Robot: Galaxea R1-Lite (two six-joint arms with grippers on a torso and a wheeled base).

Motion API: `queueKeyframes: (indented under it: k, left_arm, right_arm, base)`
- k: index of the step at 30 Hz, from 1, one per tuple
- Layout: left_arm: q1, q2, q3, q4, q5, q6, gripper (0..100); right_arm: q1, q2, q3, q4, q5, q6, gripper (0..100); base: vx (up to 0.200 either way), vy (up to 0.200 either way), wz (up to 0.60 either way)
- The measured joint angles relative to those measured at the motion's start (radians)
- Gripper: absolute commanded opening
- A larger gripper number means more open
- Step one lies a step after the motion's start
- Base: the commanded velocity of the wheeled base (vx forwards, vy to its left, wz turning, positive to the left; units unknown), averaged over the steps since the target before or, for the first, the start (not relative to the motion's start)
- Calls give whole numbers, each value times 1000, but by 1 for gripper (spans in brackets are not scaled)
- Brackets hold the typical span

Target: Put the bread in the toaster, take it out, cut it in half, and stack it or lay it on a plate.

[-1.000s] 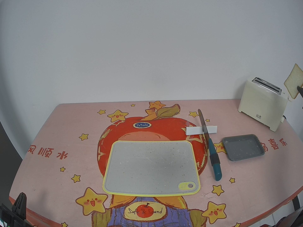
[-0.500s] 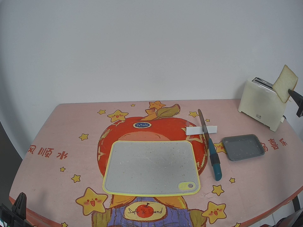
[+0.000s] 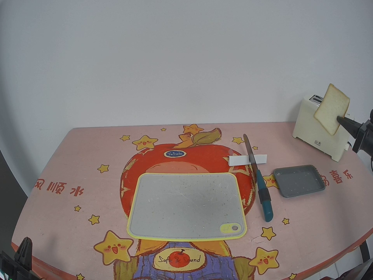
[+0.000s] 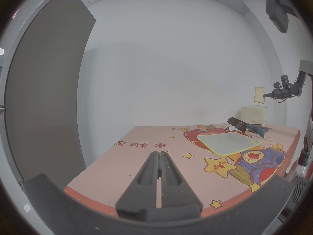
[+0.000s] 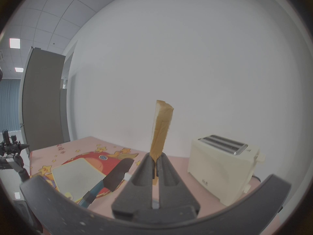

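1. Left pincer [image 4: 158,154] is clenched on nothing, near the table's [image 3: 58,168] 7 o'clock corner
2. Cutting board [image 3: 186,206] lies mid-table, with the knife [image 3: 258,179] at its 3 o'clock, blade across a white strip [image 3: 241,160]
3. Grey plate [image 3: 299,181] sits at the knife's 3 o'clock, and the toaster [image 3: 316,139] at the plate's 1 o'clock
4. Right pincer [image 3: 339,119] grasps the bread [image 3: 331,107] by its right edge, tilted in the air above the toaster, not touching it

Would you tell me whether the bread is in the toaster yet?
Out: the right tool holds the bread in the air, clear of the toaster.
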Motion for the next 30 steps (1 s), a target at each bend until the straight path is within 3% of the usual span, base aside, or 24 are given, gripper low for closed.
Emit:
queueKeyframes:
  k: [8, 19, 25, 30]
  left_arm:
    - [-1, 0, 0, 0, 0, -1, 0]
    - [-1, 0, 0, 0, -9, -2, 0]
    - [-1, 0, 0, 0, -8, -2, 0]
    - [-1, 0, 0, 0, -8, -3, 0]
  right_arm:
    - [76, 17, 9, 15, -10, -30, 0]
    - [87, 26, -8, 18, -17, -33, 0]
    - [90, 43, -87, 94, -7, -33, 0]
    - [89, 73, -191, 123, 26, -34, 0]
  base:
    - [0, -200, 0]
    - [0, -200, 0]
    - [0, -33, 0]
    - [0, 0, 0]
